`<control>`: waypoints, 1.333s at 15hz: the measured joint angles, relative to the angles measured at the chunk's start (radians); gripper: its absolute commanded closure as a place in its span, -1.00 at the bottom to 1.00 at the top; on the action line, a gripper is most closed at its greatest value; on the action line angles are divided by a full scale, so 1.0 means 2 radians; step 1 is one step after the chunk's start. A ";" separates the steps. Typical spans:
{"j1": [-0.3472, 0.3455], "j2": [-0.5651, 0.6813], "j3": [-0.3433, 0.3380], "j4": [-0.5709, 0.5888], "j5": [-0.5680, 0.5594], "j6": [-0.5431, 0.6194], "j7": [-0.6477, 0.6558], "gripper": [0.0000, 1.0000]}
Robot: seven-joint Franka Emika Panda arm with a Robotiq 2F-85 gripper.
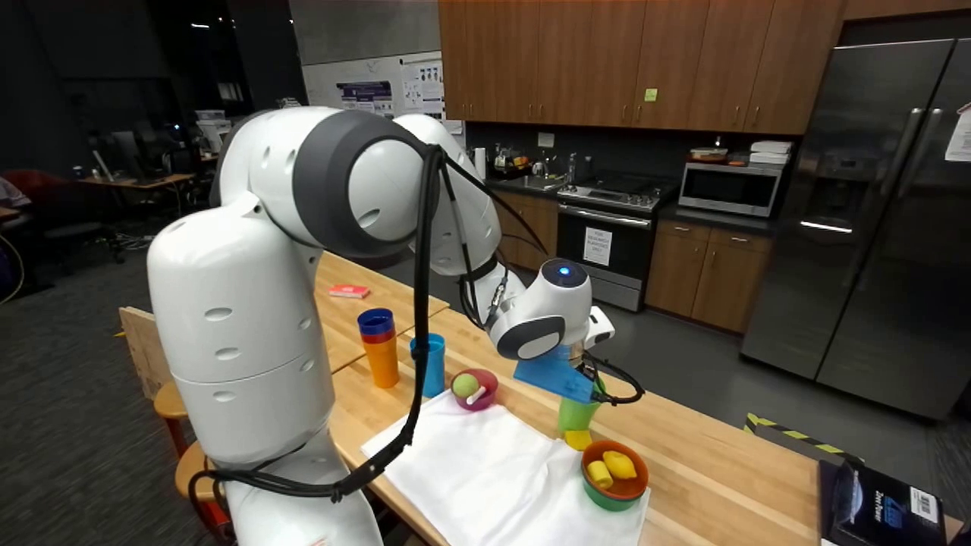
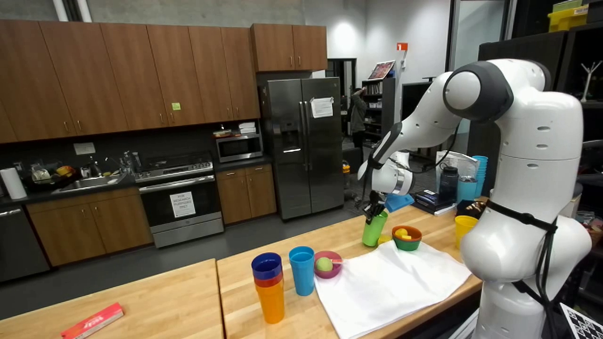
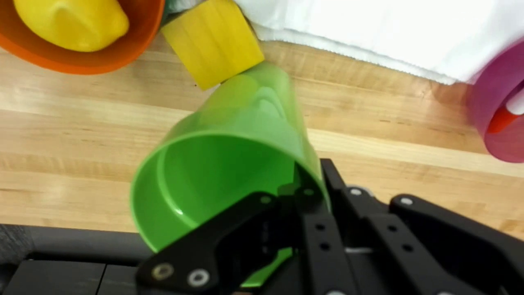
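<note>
My gripper [image 3: 315,174] is shut on the wall of a light green cup [image 3: 229,172], one finger inside the rim and one outside. In both exterior views the green cup [image 2: 373,231] leans a little beneath my gripper [image 2: 370,216]; whether its base rests on the table I cannot tell. Close by the cup's base lies a yellow block [image 3: 215,43]. Beside that stands an orange-and-green bowl [image 3: 145,49] holding a lemon [image 3: 77,24] and another yellow piece [image 1: 598,475]. A blue flat part [image 1: 557,375] at my wrist hides some of the cup.
A white cloth [image 2: 391,287] covers part of the wooden table. A pink bowl [image 2: 328,273] with a green ball [image 2: 324,264] and a marker stands by a blue cup [image 2: 302,278] and stacked cups [image 2: 271,301]. A yellow cup [image 2: 464,230] is near the arm's base.
</note>
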 measured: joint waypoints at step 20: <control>0.082 -0.044 -0.068 -0.068 -0.192 -0.013 0.148 0.96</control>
